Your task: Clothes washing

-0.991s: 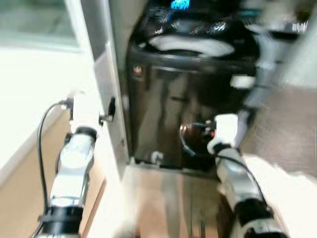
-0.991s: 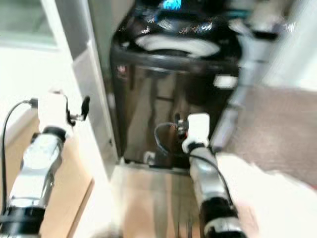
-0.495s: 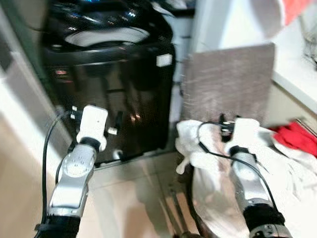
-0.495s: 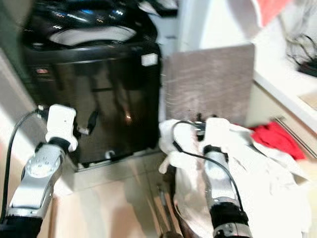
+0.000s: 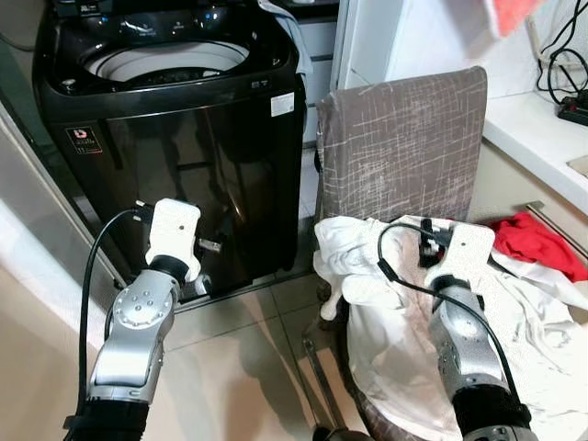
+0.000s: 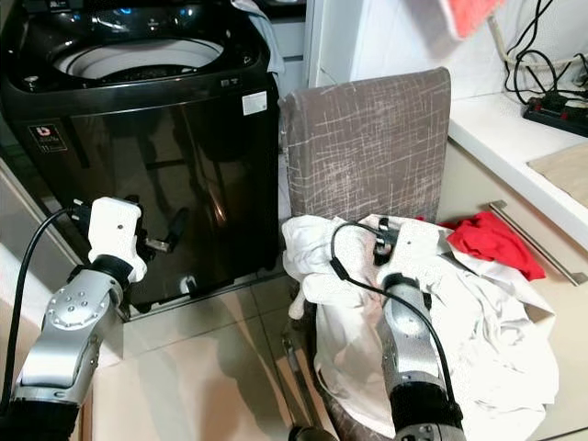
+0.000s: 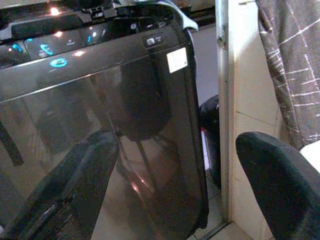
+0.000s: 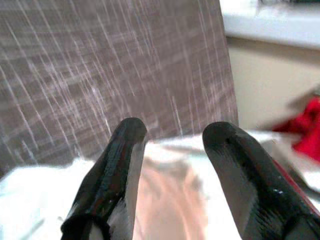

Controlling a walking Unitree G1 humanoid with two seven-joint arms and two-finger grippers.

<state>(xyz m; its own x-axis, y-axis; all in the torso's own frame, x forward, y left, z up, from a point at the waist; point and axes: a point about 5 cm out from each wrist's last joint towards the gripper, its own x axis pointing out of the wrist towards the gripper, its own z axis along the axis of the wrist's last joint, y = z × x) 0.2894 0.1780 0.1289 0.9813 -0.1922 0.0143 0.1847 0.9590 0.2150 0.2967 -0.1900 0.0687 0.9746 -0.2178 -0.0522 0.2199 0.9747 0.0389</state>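
here a black top-loading washing machine [image 5: 175, 138] stands against the wall with its lid up, the pale drum rim [image 5: 165, 62] showing at the top and lit controls along the back edge. just beside it, on the robot's right, is a chair with a grey-brown fabric backrest [image 5: 400, 142]. a heap of white laundry [image 5: 386, 312] is piled on the chair seat and spills down over its front, and a red garment [image 5: 537, 243] lies at the far right edge of the heap, near a pale tabletop [image 5: 542, 138] that carries a power strip and cables [image 5: 565, 64].

the left gripper [image 7: 182, 185] is raised in front of the washing machine's glossy front panel, well apart from the laundry; in the left wrist view its two black fingers [image 7: 75, 185] stand far apart with nothing between them. the right gripper [image 8: 172, 165] hovers just above the white laundry, pointing toward the chair backrest; in the right wrist view its fingers [image 8: 115, 170] are spread and hold nothing, with white cloth below them and the red garment at the edge. a black cable loops from the right wrist [image 5: 464, 262] over the heap. the floor [image 5: 239, 367] is beige tile.
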